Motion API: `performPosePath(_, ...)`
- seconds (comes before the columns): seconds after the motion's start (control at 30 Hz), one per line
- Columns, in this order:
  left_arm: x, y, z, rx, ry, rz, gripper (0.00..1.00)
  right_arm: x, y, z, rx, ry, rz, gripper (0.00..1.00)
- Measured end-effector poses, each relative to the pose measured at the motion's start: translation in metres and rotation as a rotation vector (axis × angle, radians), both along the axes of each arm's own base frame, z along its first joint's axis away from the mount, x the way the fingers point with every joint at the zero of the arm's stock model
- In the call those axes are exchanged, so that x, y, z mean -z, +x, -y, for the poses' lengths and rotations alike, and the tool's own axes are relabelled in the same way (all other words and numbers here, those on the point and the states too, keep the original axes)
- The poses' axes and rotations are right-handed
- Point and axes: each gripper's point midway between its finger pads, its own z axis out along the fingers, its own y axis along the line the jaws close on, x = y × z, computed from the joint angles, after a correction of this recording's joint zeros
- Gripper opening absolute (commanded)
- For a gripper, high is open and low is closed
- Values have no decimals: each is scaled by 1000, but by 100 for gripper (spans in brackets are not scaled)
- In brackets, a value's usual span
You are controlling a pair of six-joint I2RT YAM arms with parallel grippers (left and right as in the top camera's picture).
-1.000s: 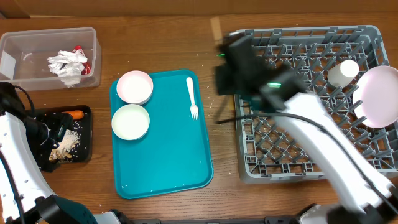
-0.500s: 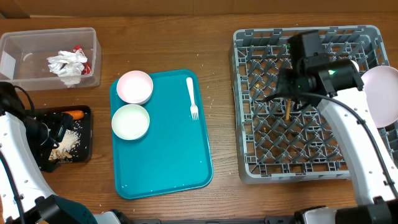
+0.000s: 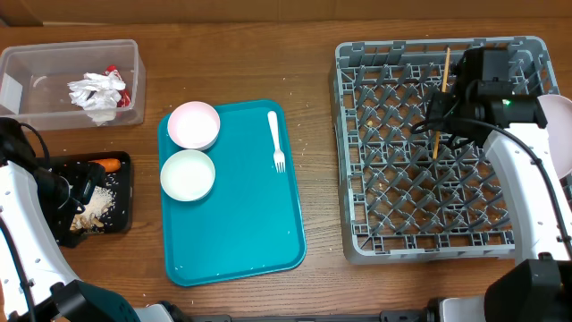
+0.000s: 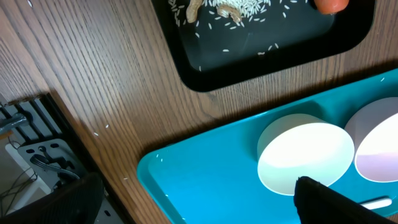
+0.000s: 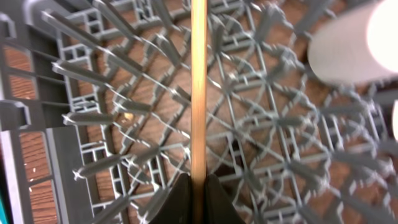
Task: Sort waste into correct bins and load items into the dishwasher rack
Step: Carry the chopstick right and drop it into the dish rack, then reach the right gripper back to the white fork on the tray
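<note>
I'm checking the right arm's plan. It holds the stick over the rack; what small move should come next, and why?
Probably lower the stick down among the pegs, then open the jaws. The right gripper is shut on it near its middle, and the stick already lies over the rack grid, well inside its walls, so it looks placed for release.

Brown wood-grain table (image 3: pixel 241 54), evenly lit, soft shadows.
</note>
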Motion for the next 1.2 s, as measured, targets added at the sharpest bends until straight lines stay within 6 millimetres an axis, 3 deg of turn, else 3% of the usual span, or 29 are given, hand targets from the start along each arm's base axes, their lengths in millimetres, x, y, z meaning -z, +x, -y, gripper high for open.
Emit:
performPosePath(0.17, 0, 0, 0, 0, 0, 0, 100, 2, 9, -4, -144, -48, 20, 16)
performPosePath(0.6, 0, 0, 0, 0, 0, 0, 100, 66, 14, 2, -237, -105, -147, 16)
performPosePath(0.87, 0, 0, 0, 0, 1, 0, 100, 66, 1, 2, -197, -77, -207, 18)
performPosePath(1.0, 0, 0, 0, 0, 0, 0, 100, 47, 0, -13, -216, 0, -201, 33)
performPosePath(1.1, 0, 0, 0, 0, 0, 0, 100, 23, 0, -39, -265, 90, -160, 45)
performPosePath(1.17, 0, 0, 0, 0, 0, 0, 100, 4, -1, -65, -323, 147, -113, 67)
performPosePath(1.2, 0, 0, 0, 0, 0, 0, 100, -6, -2, -80, -358, 175, -88, 100)
